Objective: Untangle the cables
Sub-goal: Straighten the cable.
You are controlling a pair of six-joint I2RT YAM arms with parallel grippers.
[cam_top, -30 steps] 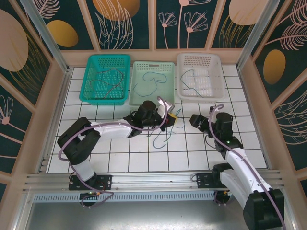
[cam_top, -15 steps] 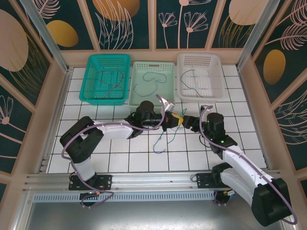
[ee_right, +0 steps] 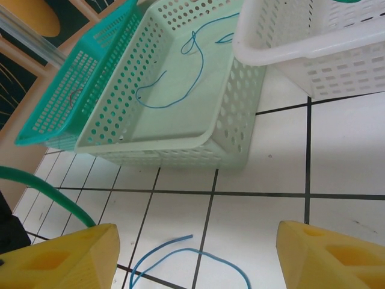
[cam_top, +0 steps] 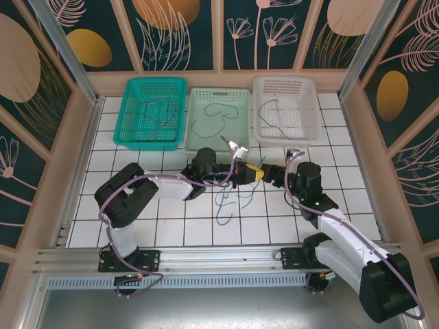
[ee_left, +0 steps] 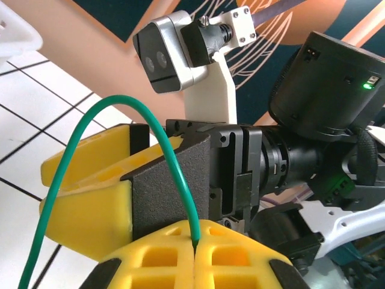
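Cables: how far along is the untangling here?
Done: the teal basket, pale green basket and white basket each hold a cable. In hand: the left gripper is shut on a green cable, with the right gripper open beside it. Left: a blue cable lies on the tiles, not yet in a basket.

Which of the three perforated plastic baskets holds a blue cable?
The pale green middle basket holds the blue cable; the teal basket holds a brownish cable, the white basket a green cable.

Baskets (cam_top: 156,81) block far edge, L tool (cam_top: 255,173) & R tool (cam_top: 268,171) crowd centre; side tiles (cam_top: 350,157) free.
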